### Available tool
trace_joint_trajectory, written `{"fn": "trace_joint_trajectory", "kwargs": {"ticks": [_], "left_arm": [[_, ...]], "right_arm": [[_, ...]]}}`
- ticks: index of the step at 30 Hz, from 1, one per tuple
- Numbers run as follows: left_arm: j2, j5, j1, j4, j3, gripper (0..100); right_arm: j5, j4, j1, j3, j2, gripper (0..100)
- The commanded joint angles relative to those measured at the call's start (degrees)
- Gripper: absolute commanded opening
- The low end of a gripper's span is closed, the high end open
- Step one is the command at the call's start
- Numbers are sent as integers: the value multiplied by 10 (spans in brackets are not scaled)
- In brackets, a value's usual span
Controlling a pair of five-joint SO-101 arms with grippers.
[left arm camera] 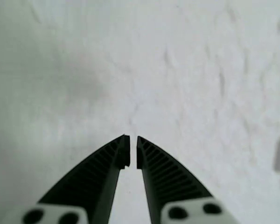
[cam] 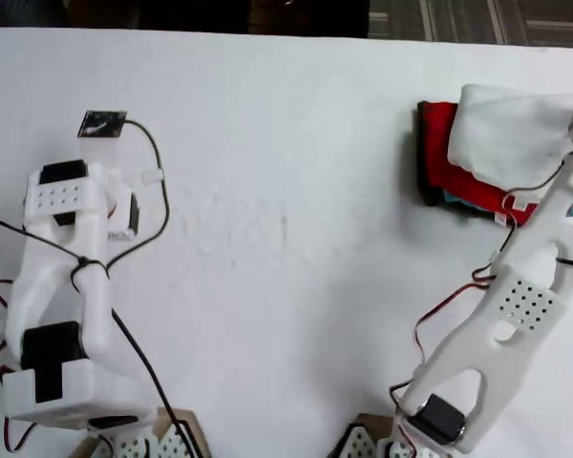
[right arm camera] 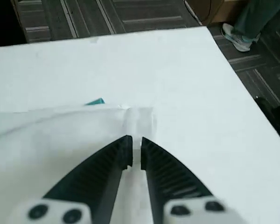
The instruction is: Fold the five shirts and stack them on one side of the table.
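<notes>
At the right side of the table a stack of folded shirts lies with a red shirt (cam: pixel 439 153) and a sliver of a teal shirt (cam: pixel 456 198) under a white shirt (cam: pixel 511 134). My right arm (cam: pixel 525 296) stretches over this stack. In the right wrist view the right gripper (right arm camera: pixel 136 151) is shut, pinching a raised ridge of the white shirt (right arm camera: pixel 60 140), and a teal corner (right arm camera: pixel 95 101) peeks out beyond it. My left arm (cam: pixel 62 277) stands folded at the left. Its gripper (left arm camera: pixel 130 151) is shut on nothing, pointing down at the bare white table (left arm camera: pixel 177 70).
The white table (cam: pixel 286 239) stretches wide between the two arms. Its far right corner (right arm camera: pixel 205 29) lies just past the stack, with dark floor (right arm camera: pixel 252 70) beyond. A small black module (cam: pixel 103 124) on a cable sits beside the left arm.
</notes>
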Motion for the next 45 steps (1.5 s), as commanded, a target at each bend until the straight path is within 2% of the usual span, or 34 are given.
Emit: {"fn": "trace_joint_trajectory", "kwargs": {"ticks": [1,8,12,15,19,26,33,38,41,45], "left_arm": [[-5,-1,-4,-4,-5,58],[-36,-1,-3,18,-5,58],[-115,-4,-6,57,1,57],[-183,-44,-6,79,11,57],[-267,-61,-6,71,53,57],[-349,-61,-6,33,136,57],[-375,-61,-6,28,156,57],[-375,-61,-6,28,153,57],[-375,-61,-6,28,153,57],[-375,-61,-6,27,153,57]], "right_arm": [[6,-27,15,-22,32,49],[3,33,-12,-111,-3,102],[2,95,-41,-119,-86,148],[2,160,-75,-104,-141,155],[7,250,-129,-101,-160,155],[7,369,-177,-99,-141,155],[12,371,-167,-25,-57,155],[69,371,-164,6,-22,155],[78,371,-141,10,-18,155],[129,371,-109,11,-22,155]]}}
